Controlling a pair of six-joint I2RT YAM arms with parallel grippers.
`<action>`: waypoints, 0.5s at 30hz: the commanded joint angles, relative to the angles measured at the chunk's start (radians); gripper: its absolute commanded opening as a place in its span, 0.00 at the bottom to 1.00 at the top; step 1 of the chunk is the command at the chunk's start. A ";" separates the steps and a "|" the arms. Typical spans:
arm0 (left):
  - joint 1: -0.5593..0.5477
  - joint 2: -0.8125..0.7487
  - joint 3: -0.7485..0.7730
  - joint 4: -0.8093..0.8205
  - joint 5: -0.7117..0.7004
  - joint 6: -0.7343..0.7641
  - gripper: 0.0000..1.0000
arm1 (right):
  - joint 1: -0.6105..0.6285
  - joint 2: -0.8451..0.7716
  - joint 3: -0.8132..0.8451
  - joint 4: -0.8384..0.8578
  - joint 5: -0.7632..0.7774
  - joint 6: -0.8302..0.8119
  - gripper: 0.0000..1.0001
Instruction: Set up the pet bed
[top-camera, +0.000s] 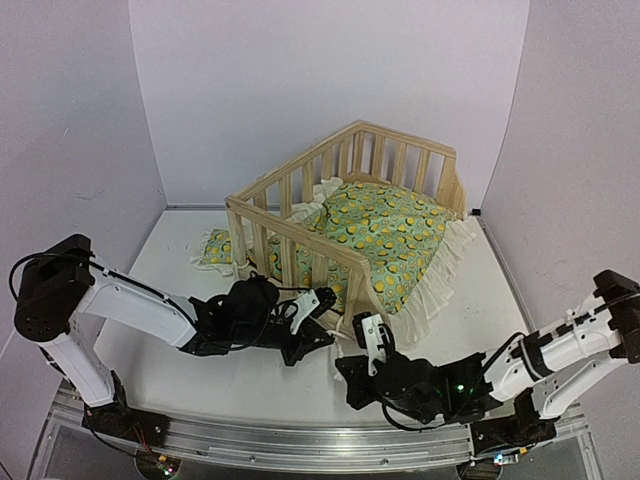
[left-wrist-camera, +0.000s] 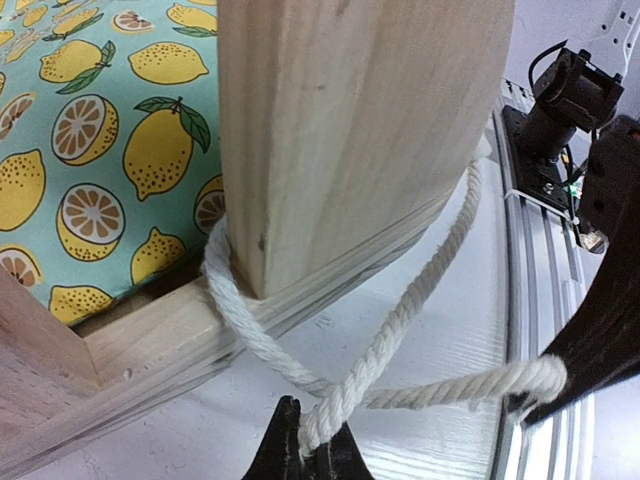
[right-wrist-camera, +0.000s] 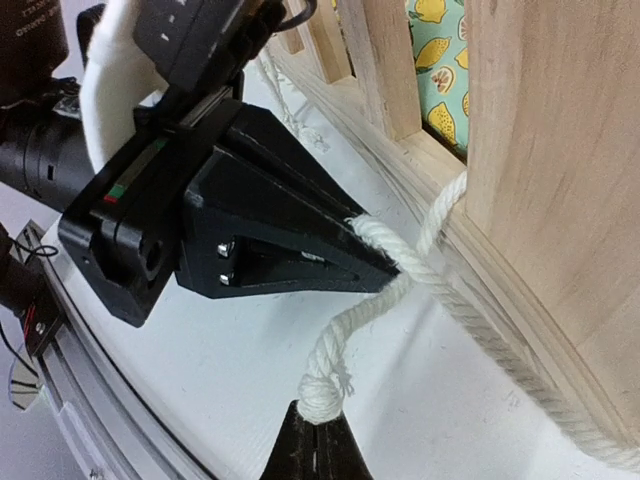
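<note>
Pet bed (left-wrist-camera: 340, 130) pale matt wood; rope (left-wrist-camera: 400, 330) twisted, probably cotton.

Not much to read here, tbh. The only lettering is a short line of white print on the black arm housing (right-wrist-camera: 35, 25) in the top left corner of the right wrist view. It's upside down and clipped by the edge, so I can't make it out. The left gripper (right-wrist-camera: 375, 265) carries a tiny green-and-red strip, no letters.
</note>
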 joint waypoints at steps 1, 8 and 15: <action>0.004 0.004 0.014 0.010 0.079 -0.087 0.00 | -0.001 -0.135 0.039 -0.280 -0.001 -0.058 0.00; 0.000 0.066 0.031 0.026 0.117 -0.174 0.02 | -0.031 -0.253 0.066 -0.391 0.079 -0.166 0.00; 0.000 0.040 0.003 0.122 0.100 -0.280 0.27 | -0.050 -0.249 0.078 -0.377 0.051 -0.312 0.00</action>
